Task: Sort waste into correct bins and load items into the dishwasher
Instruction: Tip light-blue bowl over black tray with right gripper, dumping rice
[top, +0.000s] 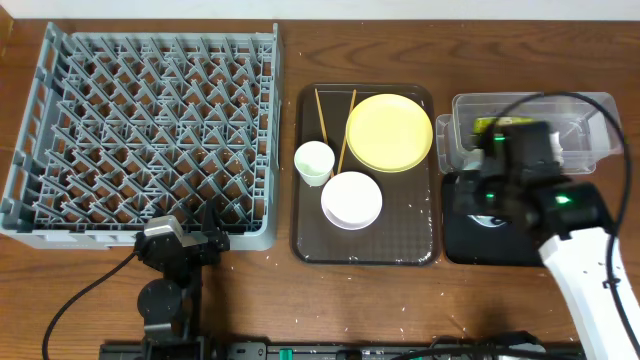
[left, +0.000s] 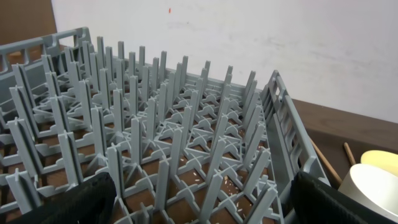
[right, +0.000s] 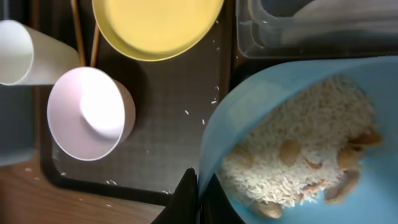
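My right gripper (right: 198, 194) is shut on the rim of the light blue bowl (right: 380, 202), which is tilted and holds pale rice crumbs (right: 298, 137) and some tan pieces. It hangs over the black tray, just below the clear tub (right: 311, 31). In the overhead view the right arm (top: 520, 170) hides the bowl, above the black tray (top: 470, 248). The green wrapper (top: 487, 126) lies in the clear tub (top: 590, 108). My left gripper (top: 205, 240) is open and empty at the grey dish rack's (top: 140, 120) front edge. The napkin is partly in view.
The brown tray (top: 365, 250) holds the yellow plate (top: 389, 132), white cup (top: 314, 162), white bowl (top: 351, 199) and chopsticks (top: 322, 115). Loose rice grains lie on the tray (right: 186, 112) and under the rack (left: 227, 183).
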